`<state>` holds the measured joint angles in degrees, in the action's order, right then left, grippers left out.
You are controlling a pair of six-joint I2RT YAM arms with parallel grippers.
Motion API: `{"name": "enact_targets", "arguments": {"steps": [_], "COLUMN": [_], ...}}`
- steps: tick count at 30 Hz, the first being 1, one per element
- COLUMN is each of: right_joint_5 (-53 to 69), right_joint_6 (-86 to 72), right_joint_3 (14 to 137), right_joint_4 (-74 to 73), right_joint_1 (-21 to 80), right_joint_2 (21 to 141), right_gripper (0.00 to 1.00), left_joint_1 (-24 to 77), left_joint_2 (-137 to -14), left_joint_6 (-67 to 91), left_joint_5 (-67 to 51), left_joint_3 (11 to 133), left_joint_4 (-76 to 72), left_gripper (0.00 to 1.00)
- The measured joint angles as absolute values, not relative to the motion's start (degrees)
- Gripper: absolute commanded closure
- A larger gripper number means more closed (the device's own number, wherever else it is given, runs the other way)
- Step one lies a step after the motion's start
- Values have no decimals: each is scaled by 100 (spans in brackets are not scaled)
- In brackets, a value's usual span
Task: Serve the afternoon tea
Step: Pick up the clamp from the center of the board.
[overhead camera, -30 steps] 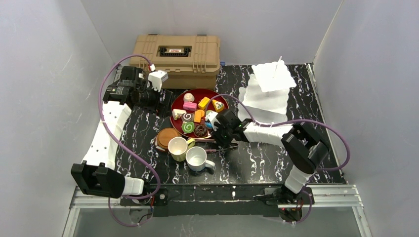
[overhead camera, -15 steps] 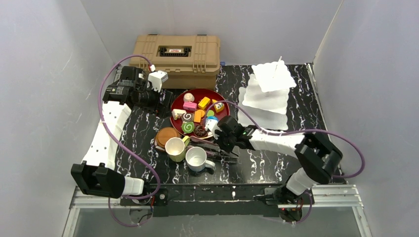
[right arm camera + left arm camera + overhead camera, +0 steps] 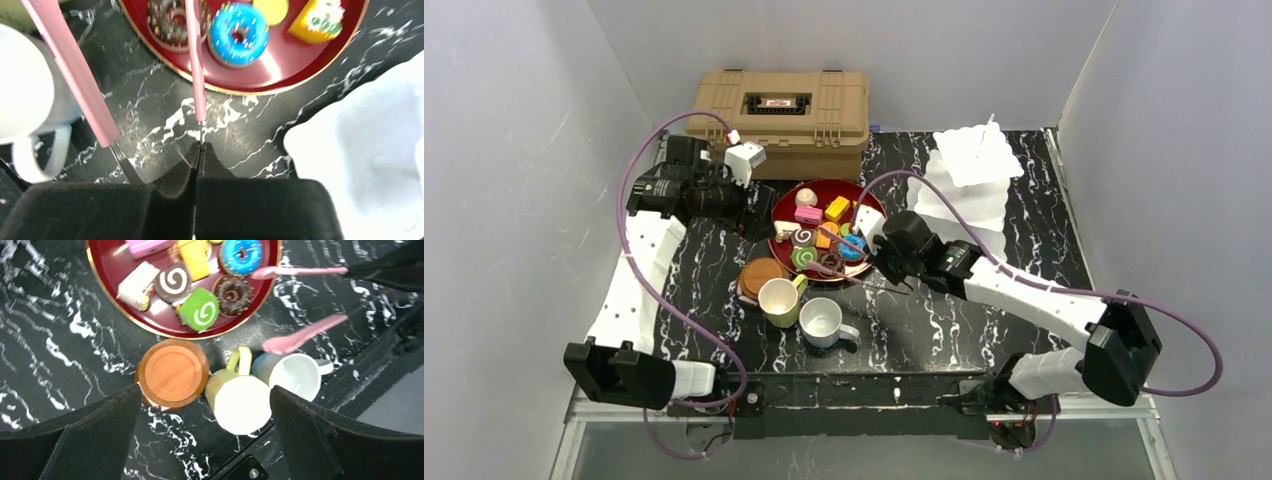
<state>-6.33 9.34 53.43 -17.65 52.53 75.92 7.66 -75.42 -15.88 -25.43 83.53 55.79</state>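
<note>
The toy pastries lie on a red plate (image 3: 776, 215): a blue donut (image 3: 237, 27), a chocolate donut (image 3: 172, 20), a green swirl roll (image 3: 200, 312) and a yellow cake slice (image 3: 320, 17) among them. In front of the plate sit a brown coaster (image 3: 172, 372), a pale yellow mug (image 3: 240, 402) and a white mug (image 3: 297, 375). My right gripper (image 3: 200, 145) is shut on the metal tongs (image 3: 197, 75), whose pink tips reach over the plate's near edge and the white mug. High above the coaster and mugs, my left gripper (image 3: 205, 390) stands wide open with nothing in it.
A tan ribbed toolbox (image 3: 781, 105) stands at the back left. A white tiered stand (image 3: 969, 170) rises at the back right, close to my right arm. Grey walls enclose the black marbled table (image 3: 944, 320).
My right gripper closed on the tongs beside the mugs and lifted them almost straight up. The left arm barely moved.
</note>
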Motion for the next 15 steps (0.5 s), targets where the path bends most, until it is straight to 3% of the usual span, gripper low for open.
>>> {"name": "enact_targets", "arguments": {"steps": [8,15], "right_joint_5": [-661,-169], "right_joint_6": [775,620], "right_joint_3": [7081,7972], "right_joint_4": [-2132,-2423], "right_joint_1": [5253,5251], "right_joint_2": [7854,8154], "right_gripper": [99,99], "left_joint_1": [764,766], "left_joint_2": [-6853,-6313], "left_joint_6": [-2432,-3994], "left_joint_5": [-4160,-5275], "left_joint_3": [8399,8882], "left_joint_4": [5778,6659], "left_gripper": [1,10]}}
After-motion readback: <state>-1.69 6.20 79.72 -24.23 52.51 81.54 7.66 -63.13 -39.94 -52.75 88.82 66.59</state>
